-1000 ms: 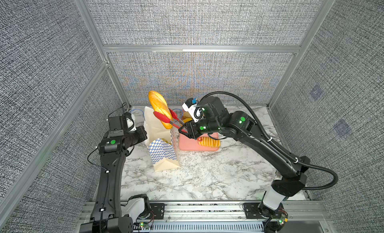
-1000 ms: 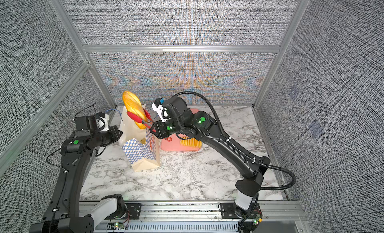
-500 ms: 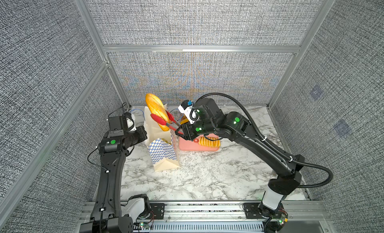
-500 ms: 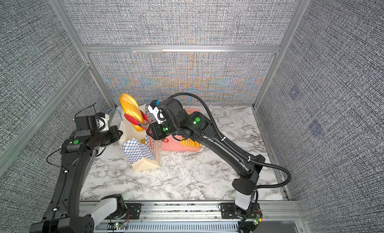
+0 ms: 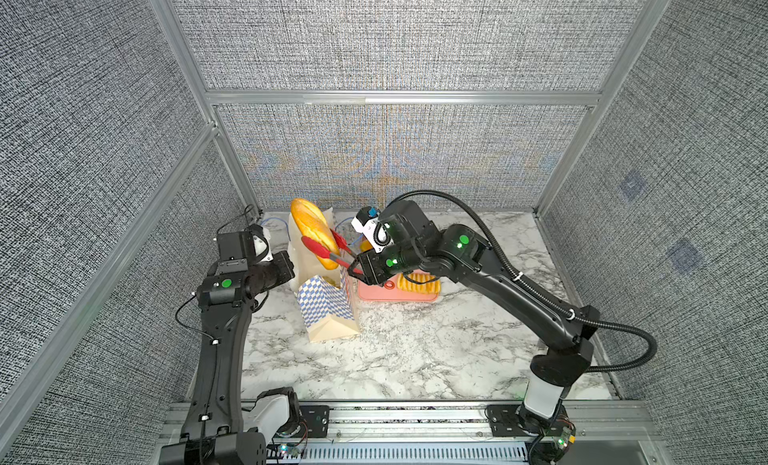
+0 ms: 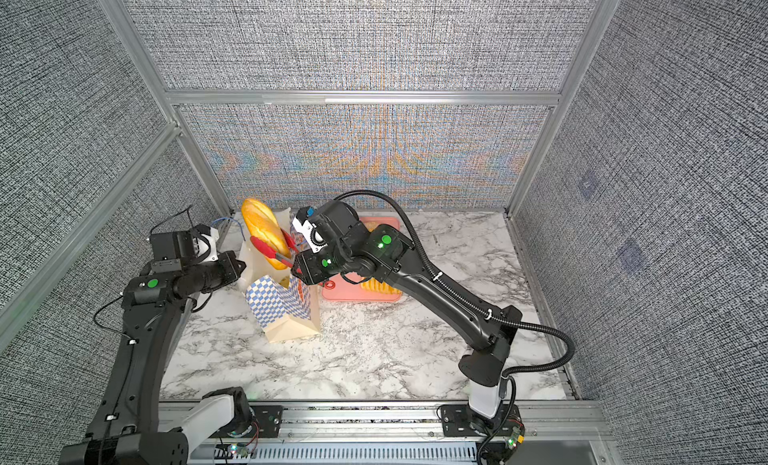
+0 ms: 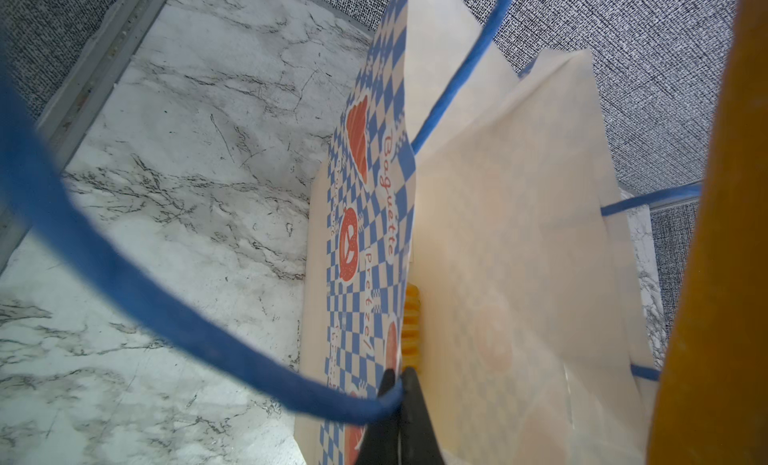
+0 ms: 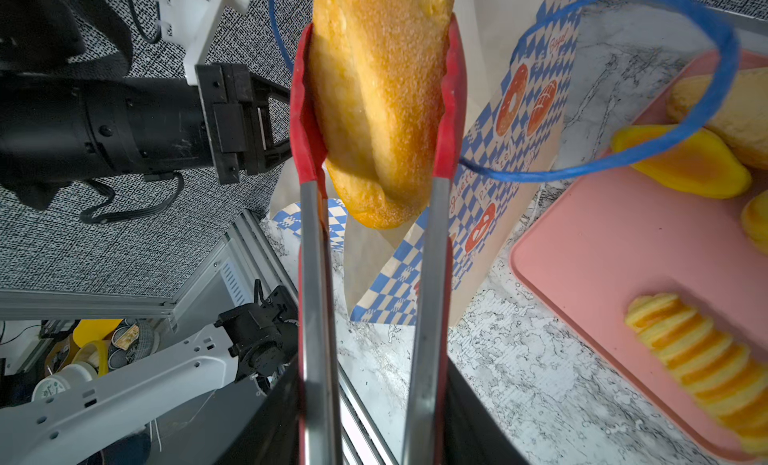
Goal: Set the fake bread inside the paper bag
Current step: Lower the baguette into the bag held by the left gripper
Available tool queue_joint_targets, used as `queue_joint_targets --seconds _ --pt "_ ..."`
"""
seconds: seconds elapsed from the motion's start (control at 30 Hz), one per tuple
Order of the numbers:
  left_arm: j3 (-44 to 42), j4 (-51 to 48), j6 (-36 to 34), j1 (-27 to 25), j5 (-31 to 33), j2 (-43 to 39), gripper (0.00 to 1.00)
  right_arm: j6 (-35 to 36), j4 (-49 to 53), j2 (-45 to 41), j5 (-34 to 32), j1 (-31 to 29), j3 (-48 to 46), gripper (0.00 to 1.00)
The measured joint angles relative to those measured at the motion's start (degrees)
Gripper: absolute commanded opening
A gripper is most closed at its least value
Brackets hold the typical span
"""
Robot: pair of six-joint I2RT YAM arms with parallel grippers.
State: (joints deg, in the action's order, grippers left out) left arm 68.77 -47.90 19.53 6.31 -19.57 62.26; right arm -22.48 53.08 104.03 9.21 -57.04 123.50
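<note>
The marble table (image 5: 415,350) carries a bag (image 5: 328,305) standing upright with its mouth open, and a pink tray (image 5: 374,294) just beside it on the right in both top views.

The left gripper (image 5: 291,272) reaches in from the bag's left side. In the left wrist view its fingertips (image 7: 409,384) are pressed together on the bag's (image 7: 370,218) top edge, where a blue cord (image 7: 166,313) meets the paper.

The right gripper (image 5: 359,269) sits above the gap between bag and tray, clamped on the metal handles of red tongs (image 5: 320,251). The tongs' arms (image 8: 313,317) run straight out from between its fingers.

The loaf (image 5: 313,230) is pinched between the tongs' red tips. It sits out beyond the right gripper and does not touch it. It is tilted, with its upper end high above the bag and its lower end over the open mouth (image 6: 286,276). Whether that end has passed below the rim I cannot tell. In the right wrist view the loaf (image 8: 382,89) hangs between the left gripper and the bag's printed side.

A ridged roll (image 8: 698,359) lies on the tray (image 8: 602,251), with more orange pieces (image 8: 685,164) at its far end. Another ridged piece (image 7: 411,326) shows inside the bag.
</note>
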Motion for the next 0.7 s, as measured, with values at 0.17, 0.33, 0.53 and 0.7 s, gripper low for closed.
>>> queue_joint_targets --seconds 0.17,0.33,0.53,0.7 --pt "0.0 0.0 0.0 0.0 0.0 0.0 0.00 0.1 0.2 0.5 0.0 -0.4 1.4 0.50" --pt "0.0 0.0 0.0 0.0 0.0 0.0 0.00 0.2 0.8 1.3 -0.1 -0.6 1.4 0.50" --pt "0.0 0.0 0.0 0.0 0.0 0.0 0.00 0.3 0.9 1.4 -0.5 -0.6 1.1 0.54" --pt "0.0 0.2 0.0 0.0 0.0 0.0 0.00 0.5 0.9 1.4 -0.9 -0.7 0.9 0.57"
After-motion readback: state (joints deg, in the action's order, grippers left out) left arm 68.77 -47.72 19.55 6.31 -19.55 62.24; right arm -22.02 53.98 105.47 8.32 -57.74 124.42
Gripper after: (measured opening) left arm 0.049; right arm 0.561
